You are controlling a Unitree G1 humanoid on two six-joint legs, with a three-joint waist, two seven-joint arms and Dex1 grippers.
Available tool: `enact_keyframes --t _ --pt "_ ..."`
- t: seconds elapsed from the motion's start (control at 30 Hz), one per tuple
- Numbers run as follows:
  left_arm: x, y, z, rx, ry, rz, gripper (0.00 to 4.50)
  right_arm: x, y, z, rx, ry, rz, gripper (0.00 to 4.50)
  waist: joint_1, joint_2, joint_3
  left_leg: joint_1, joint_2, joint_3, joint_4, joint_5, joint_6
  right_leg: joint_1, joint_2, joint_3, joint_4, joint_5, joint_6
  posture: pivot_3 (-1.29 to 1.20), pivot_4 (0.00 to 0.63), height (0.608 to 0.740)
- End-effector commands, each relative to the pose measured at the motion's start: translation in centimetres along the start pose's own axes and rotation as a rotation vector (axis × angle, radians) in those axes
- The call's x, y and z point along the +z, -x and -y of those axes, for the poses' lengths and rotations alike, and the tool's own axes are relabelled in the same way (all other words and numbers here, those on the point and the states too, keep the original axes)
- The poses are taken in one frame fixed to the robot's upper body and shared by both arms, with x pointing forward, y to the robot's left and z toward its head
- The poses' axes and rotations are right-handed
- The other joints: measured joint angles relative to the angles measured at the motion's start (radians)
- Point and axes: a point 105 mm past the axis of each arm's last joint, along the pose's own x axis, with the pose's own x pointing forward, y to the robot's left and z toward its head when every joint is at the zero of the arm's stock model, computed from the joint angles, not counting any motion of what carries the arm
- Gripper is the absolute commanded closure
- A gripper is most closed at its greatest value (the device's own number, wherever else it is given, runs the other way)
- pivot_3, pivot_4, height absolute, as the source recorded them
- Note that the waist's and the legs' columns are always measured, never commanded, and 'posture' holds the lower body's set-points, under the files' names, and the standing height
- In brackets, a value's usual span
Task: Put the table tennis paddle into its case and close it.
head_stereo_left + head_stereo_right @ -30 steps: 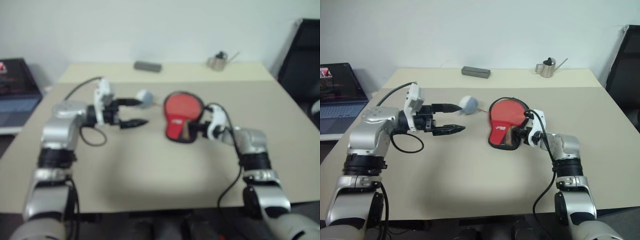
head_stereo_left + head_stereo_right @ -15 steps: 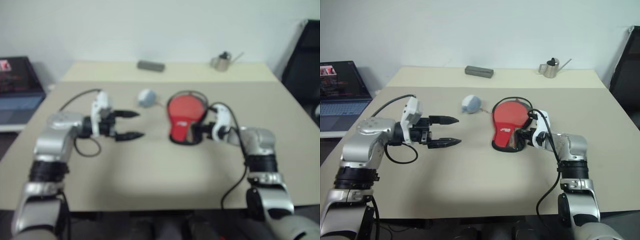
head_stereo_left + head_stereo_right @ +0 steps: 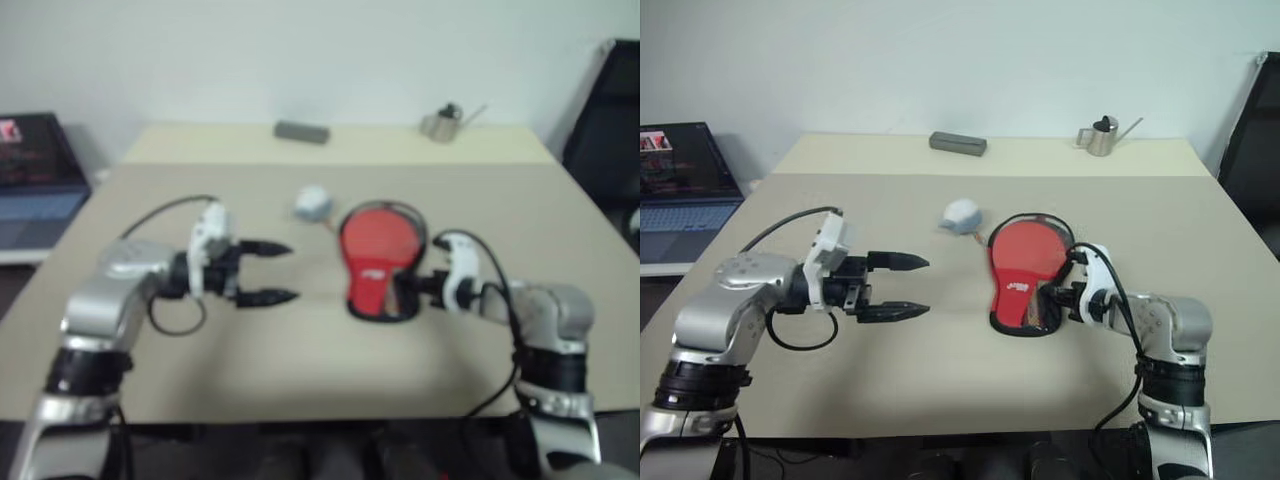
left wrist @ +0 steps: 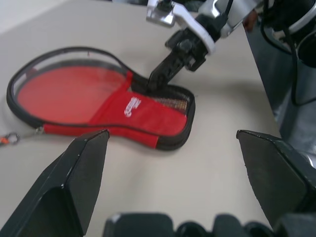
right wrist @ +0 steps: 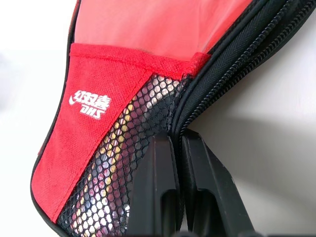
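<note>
Case lies mid-table, paddle seemingly inside. R gripper clamped on its near zip edge; L gripper spread wide, empty, to the left. Closing step, I'd judge; next needs zip run round.

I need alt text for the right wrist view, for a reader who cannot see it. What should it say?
The right gripper, its two black fingers shut together, pinches the black zipped edge at the narrow end of the case. The case is red with a small white logo and a mesh panel, and lies on a pale table.
</note>
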Motion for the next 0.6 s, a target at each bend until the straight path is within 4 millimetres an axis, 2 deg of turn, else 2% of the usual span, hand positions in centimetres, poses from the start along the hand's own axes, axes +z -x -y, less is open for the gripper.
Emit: enact_keyframes --t 0.03,0.2,0.6 --pt "0.3 0.4 1.3 -0.048 -0.042 -0.025 0.0 -1.5 0.9 -0.6 0.018 -0.006 -0.031 4.45 0.0 0.0 0.0 0.0 0.0 0.0 0.0 0.0 0.0 0.0 0.0 0.0 0.0 0.0 0.0 0.0 0.15 0.74" --pt "-0.4 0.5 2.3 -0.087 -0.031 -0.055 0.0 -3.9 1.7 -0.9 0.037 0.007 -0.062 4.45 0.006 0.0 0.0 0.0 0.0 -0.001 0.0 0.0 0.0 0.002 0.0 -0.001 -0.004 0.0 0.0 0.0 0.15 0.74" --pt "-0.4 -0.1 5.0 -0.228 0.014 -0.051 0.0 -7.2 3.5 -2.1 0.136 0.102 -0.178 4.45 0.006 0.0 0.0 0.0 0.0 -0.002 -0.001 0.0 0.0 0.004 0.0 -0.002 -0.008 0.0 0.0 0.0 0.15 0.74"
